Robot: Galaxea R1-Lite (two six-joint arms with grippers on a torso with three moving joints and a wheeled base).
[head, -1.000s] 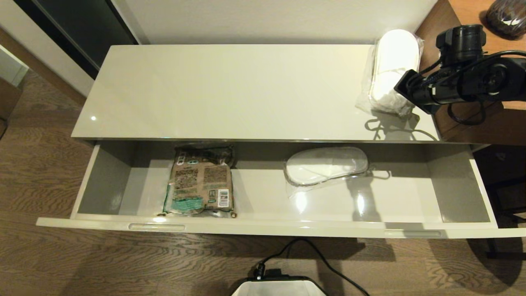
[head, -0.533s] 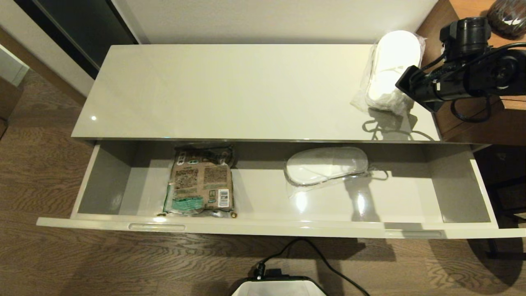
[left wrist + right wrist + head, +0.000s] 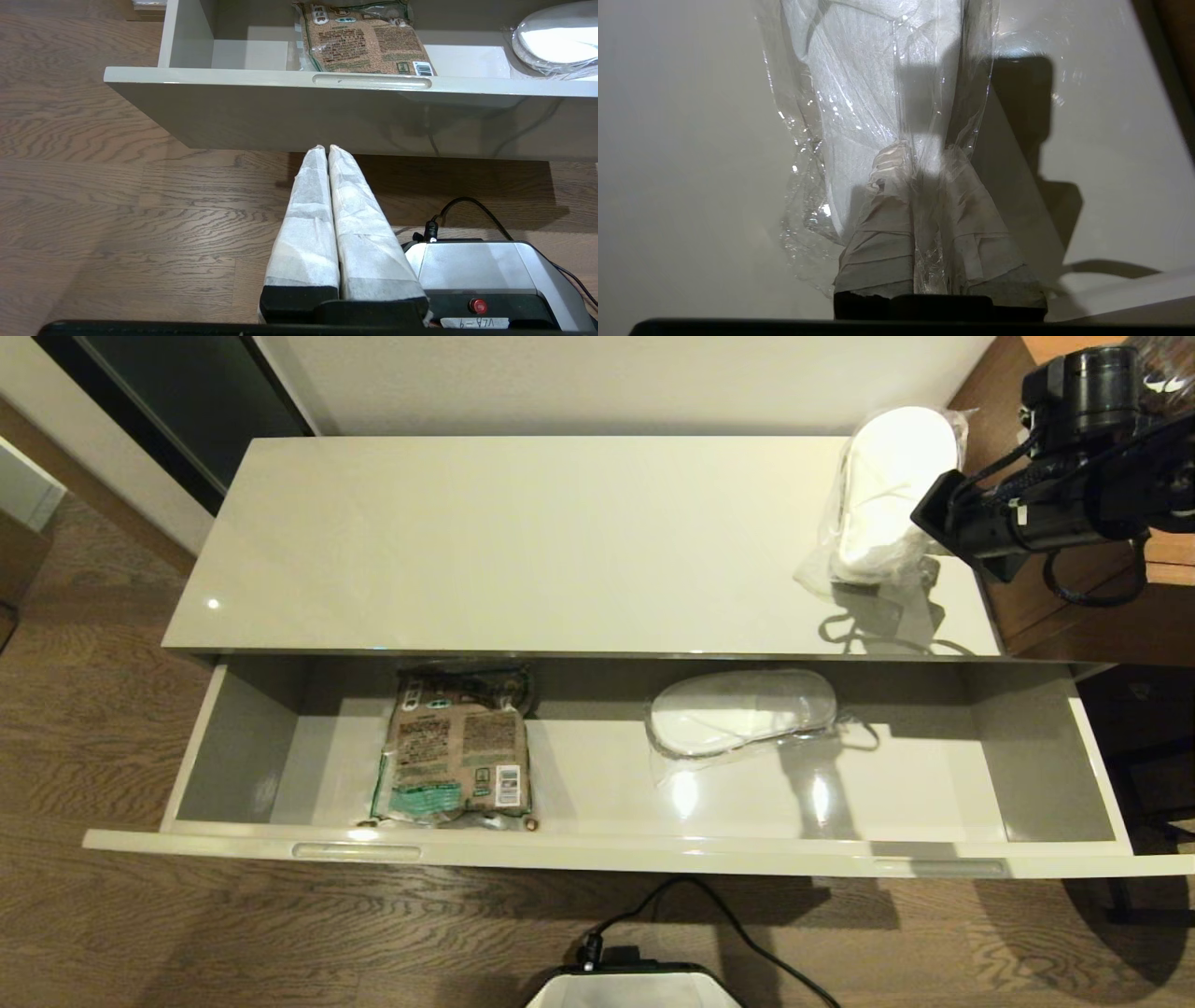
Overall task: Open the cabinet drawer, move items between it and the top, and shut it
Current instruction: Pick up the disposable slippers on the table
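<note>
The cabinet drawer (image 3: 597, 851) stands pulled fully out below the cream top (image 3: 523, 541). On the top's right end is a white slipper in clear wrap (image 3: 887, 476), with my right gripper (image 3: 920, 539) shut on its near end. In the right wrist view the fingers (image 3: 887, 219) pinch the slipper and crumpled wrap (image 3: 859, 93) over the top (image 3: 668, 163). A second wrapped slipper (image 3: 738, 714) lies inside the drawer, right of centre. My left gripper (image 3: 327, 148) is shut and empty, low over the floor before the drawer front (image 3: 233, 107).
A brown-and-green printed packet (image 3: 455, 751) lies in the drawer's left half. A brown wooden desk (image 3: 1027, 607) adjoins the top on the right. My base and its cable (image 3: 635, 989) sit on the wood floor in front of the drawer.
My right gripper has closed on the slipper's wrapped end and moved up and to the right, tilting the slipper's near end. The left arm and the drawer's contents have not moved.
</note>
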